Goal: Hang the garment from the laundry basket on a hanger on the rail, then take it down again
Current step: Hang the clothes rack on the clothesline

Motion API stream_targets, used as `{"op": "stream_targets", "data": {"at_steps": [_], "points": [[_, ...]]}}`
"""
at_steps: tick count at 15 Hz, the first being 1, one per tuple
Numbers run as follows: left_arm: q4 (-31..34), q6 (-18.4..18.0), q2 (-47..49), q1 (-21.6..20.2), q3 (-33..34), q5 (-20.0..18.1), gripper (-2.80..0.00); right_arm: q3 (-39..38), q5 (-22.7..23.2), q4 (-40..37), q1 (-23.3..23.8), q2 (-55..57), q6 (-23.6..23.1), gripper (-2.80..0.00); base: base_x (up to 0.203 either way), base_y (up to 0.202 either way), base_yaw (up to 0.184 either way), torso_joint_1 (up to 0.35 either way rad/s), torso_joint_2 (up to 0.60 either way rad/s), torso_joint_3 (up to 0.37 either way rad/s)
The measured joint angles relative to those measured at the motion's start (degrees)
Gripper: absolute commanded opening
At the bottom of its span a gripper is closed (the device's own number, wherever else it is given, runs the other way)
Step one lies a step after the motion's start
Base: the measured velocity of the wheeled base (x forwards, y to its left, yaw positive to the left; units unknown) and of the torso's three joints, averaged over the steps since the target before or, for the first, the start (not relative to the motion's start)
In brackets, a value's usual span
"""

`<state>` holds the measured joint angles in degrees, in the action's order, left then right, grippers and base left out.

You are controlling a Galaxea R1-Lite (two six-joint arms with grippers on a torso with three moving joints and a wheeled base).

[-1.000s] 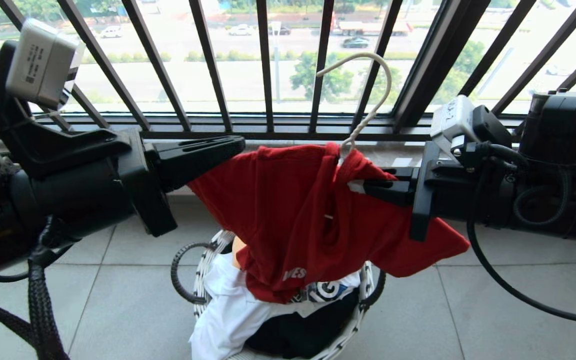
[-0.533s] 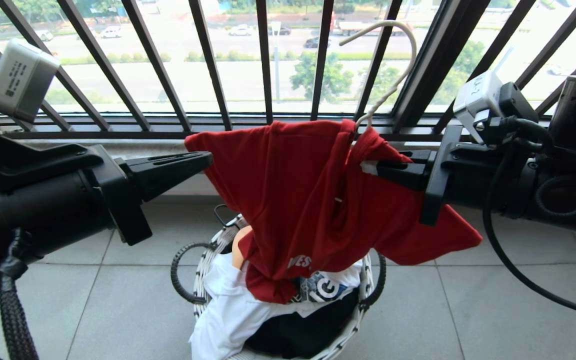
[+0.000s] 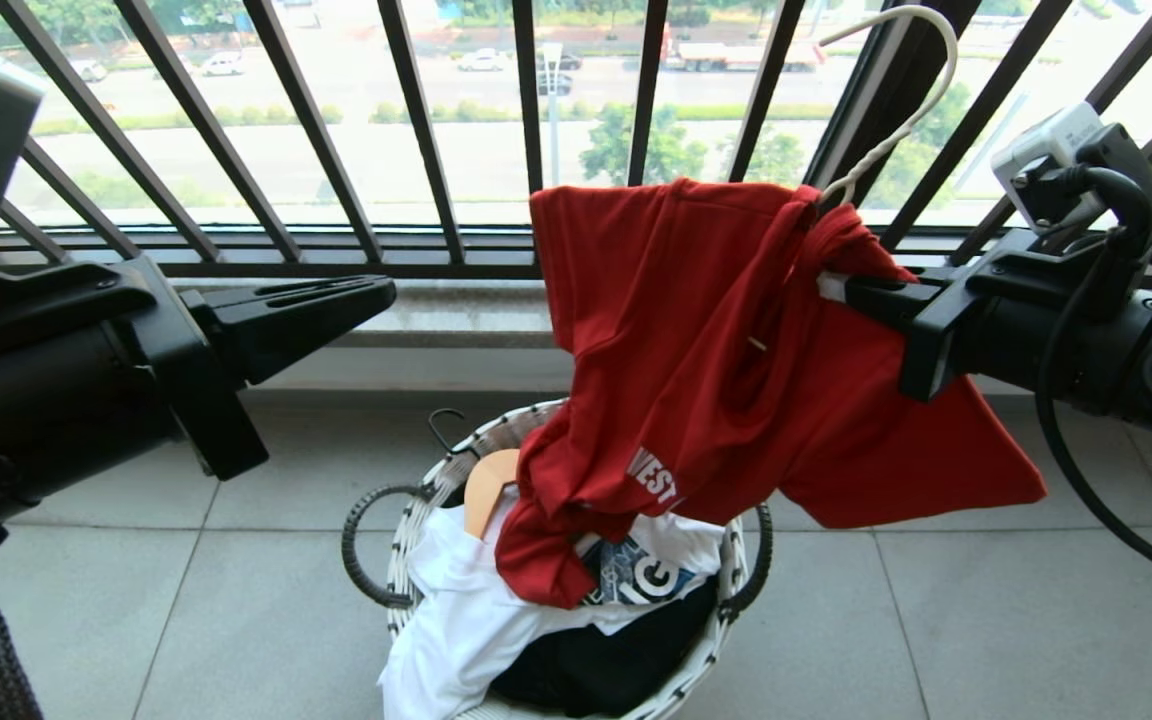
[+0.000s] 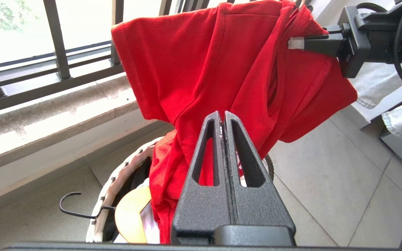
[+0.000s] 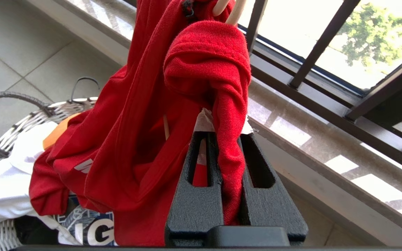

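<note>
Right gripper (image 3: 836, 290), at the frame's right, pinches the red T-shirt (image 3: 696, 340) on its wire hanger (image 3: 901, 110) above the laundry basket (image 3: 416, 520); we should lift steadily, hook upright.

Grey floor tiles (image 3: 236, 600), black balustrade (image 3: 416, 130)

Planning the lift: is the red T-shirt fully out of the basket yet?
No. The red T-shirt hangs from the right end effector, but its hem still rests in the laundry basket.
</note>
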<state>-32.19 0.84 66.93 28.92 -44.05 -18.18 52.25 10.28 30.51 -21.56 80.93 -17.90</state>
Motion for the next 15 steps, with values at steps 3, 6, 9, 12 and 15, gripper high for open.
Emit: {"op": "stream_targets", "data": {"at_steps": [3,6,9,12,15], "points": [[1.0,-1.71,0.05,-0.11,-0.52,4.48,-2.8,-1.21,-2.13,-0.08,4.72,-3.32,2.54,-2.8,0.0,0.0,0.0,0.0,0.0,0.0],[0.86,-7.64,1.92,-0.01,-1.22,13.58,-2.8,-2.06,-3.47,-0.67,8.86,-6.05,2.83,-2.8,0.0,0.0,0.0,0.0,0.0,0.0],[0.85,-8.86,3.71,0.0,-2.49,18.39,-2.8,-2.12,-5.66,-4.49,9.38,-6.98,2.88,-2.8,0.0,0.0,0.0,0.0,0.0,0.0],[0.89,-9.16,4.73,0.0,-3.14,20.35,-2.8,-1.36,-6.12,-5.49,7.35,-7.56,2.86,-2.8,0.0,0.0,0.0,0.0,0.0,0.0],[0.91,-9.16,4.62,0.0,-3.21,20.37,-2.8,0.5,-10.65,-10.02,4.92,-7.75,2.99,-2.8,0.0,0.0,0.0,0.0,0.0,0.0]]}}
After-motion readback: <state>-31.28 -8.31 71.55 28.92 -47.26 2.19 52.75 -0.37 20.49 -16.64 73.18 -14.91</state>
